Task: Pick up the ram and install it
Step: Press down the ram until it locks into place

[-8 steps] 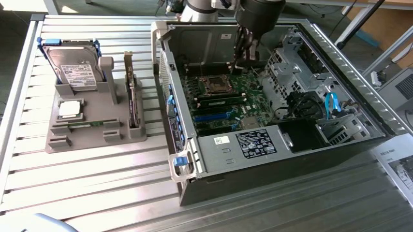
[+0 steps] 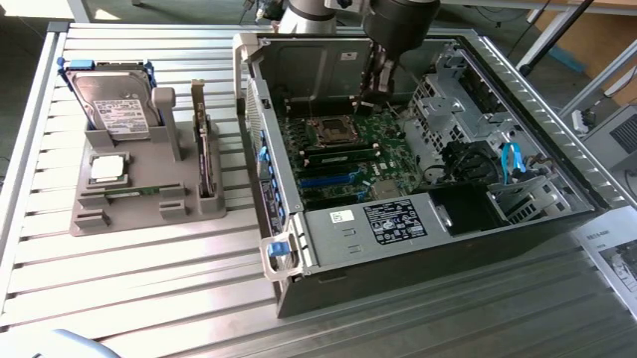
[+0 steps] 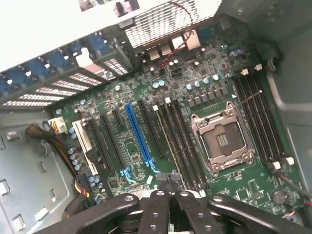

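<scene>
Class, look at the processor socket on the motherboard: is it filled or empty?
Empty. The processor socket shows its bare contact grid inside the metal frame, with no chip or cooler on it.

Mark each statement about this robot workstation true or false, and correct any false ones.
1. The boxy silver hard drive stands in the grey plastic holder beside the case. True.
2. The black computer case is closed. False: its side is open, showing the green motherboard.
3. The black gripper hangs over the holder. False: it is inside the case, above the motherboard.
4. The gripper's jaws are shut. True.
5. The motherboard carries a long blue slot. True.
</scene>
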{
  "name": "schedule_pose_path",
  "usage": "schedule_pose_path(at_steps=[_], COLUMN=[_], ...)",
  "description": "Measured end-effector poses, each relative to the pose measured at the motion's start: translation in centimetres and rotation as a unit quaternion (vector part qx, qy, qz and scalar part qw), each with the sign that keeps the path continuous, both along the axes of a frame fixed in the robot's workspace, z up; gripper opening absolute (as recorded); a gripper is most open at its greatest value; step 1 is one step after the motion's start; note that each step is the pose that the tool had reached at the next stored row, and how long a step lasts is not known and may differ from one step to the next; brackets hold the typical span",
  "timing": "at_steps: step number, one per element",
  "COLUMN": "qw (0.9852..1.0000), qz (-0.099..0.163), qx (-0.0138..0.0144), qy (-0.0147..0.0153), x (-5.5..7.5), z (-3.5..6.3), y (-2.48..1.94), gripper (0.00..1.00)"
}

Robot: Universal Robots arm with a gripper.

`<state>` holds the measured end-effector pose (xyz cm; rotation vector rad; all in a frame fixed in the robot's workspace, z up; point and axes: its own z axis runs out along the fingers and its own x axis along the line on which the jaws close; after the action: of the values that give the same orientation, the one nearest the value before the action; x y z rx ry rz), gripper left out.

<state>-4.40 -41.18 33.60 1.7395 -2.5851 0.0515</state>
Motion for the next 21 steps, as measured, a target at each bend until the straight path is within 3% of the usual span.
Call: schedule_pose_path(at_steps=[5,11,16,21], qw=[0.9995,0.9972,0.9940,0.9895], qz=[-0.033,-0.074,-0.109,-0.145], qx=[0.0000,0.0000,0.0000,0.0000], qy=[0.0000,0.0000,0.0000,0.0000], x=[0.00,0.00,0.00,0.00], z=[-0.02,-0.05,-0.07,-0.10], y=[0.00,0.00,0.00,0.00], gripper=[0.10,0.10,0.10,0.10])
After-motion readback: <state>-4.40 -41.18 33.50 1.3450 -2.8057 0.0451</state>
